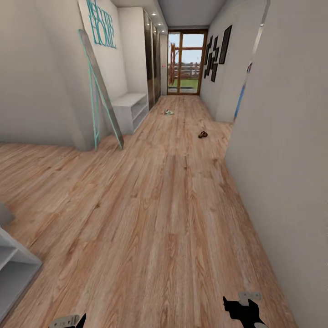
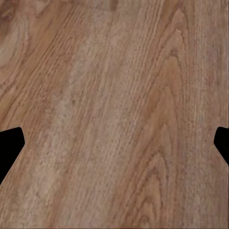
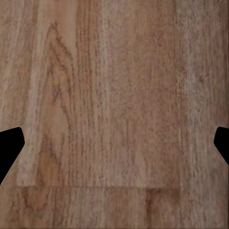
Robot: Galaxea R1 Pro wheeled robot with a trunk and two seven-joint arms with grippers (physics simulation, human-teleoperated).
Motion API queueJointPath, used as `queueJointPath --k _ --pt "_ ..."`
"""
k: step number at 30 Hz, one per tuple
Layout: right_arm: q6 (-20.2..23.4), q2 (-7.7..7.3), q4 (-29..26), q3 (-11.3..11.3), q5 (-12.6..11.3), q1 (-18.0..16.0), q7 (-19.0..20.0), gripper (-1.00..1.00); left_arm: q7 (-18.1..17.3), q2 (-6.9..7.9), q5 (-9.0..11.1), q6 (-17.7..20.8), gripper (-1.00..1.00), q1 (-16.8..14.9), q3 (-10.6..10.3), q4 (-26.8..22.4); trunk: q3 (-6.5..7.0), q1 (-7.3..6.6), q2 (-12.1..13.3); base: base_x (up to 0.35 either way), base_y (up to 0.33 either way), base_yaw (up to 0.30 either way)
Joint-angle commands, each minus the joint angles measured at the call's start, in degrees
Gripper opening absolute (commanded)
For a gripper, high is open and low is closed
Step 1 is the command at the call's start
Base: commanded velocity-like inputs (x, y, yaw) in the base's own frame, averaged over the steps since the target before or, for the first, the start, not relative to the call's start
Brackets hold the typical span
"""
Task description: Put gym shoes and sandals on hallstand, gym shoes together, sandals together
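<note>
Far down the corridor floor [image 1: 164,218], lying well short of the glass door [image 1: 184,64]: a small pale gym shoe [image 1: 169,112], out from the hallstand [image 1: 130,108] standing along the left wall. Closer and toward the right wall, resting on the planks: a dark sandal [image 1: 203,134], well apart from the gym shoe. Leaning against the left wall corner just before the hallstand: a teal-framed mirror [image 1: 101,93]. Hanging low at the near edge of the floor: left gripper [image 2: 114,143] and right gripper [image 3: 114,143], both spread wide, grasping nothing, black fingertips [image 2: 9,143] framing bare wood grain in the wrist views.
</note>
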Motion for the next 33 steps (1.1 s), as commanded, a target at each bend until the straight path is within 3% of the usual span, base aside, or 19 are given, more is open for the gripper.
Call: queueJointPath --k 1,33 --pt "-0.20 0.01 0.07 0.00 -0.21 -0.05 -0.01 1.00 -0.57 0.00 0.55 0.00 1.00 -0.02 0.15 0.04 -0.01 0.03 -0.02 0.337 0.000 -0.212" --pt "-0.37 -0.08 0.13 0.08 0.05 -0.05 0.09 1.00 -0.48 0.00 0.55 0.00 1.00 -0.03 0.18 0.04 0.07 0.03 -0.02 0.337 0.021 -0.016"
